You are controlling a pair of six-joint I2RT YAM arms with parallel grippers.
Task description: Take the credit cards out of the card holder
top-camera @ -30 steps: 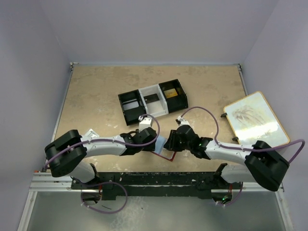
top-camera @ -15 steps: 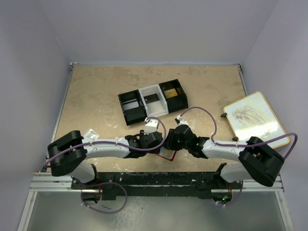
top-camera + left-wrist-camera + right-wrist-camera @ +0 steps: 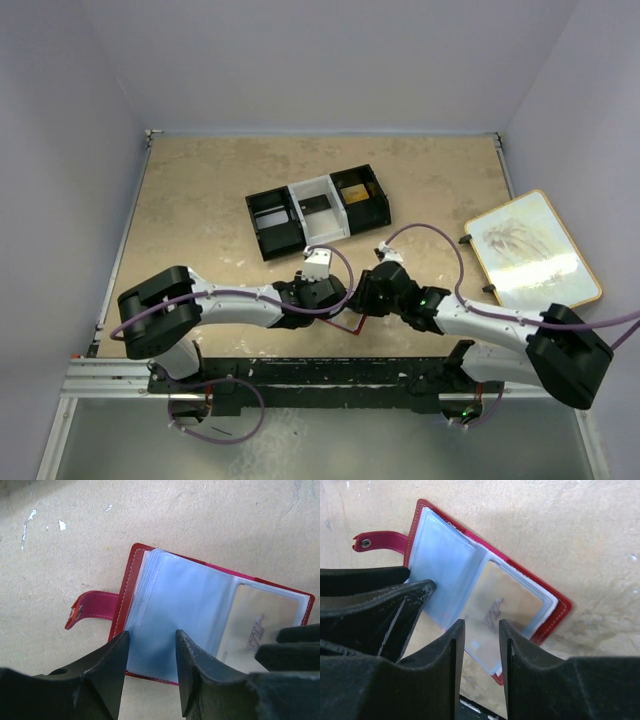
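— Where's the wallet (image 3: 200, 605)?
— I see it open just my side of the tray (image 3: 283, 250), a card (image 3: 495, 610) inside. Left gripper (image 3: 151, 635) and right gripper (image 3: 480, 625) over it, fingers spread.

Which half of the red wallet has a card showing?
The half far from the strap: a pale card with a dark scribble shows through its window. The strap half is plain blue.

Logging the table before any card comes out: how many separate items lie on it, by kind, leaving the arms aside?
Red card holder, lying open: 1
Black-and-white three-compartment tray: 1
Wood-edged picture board: 1
Small white item by the left arm: 1
Total: 4
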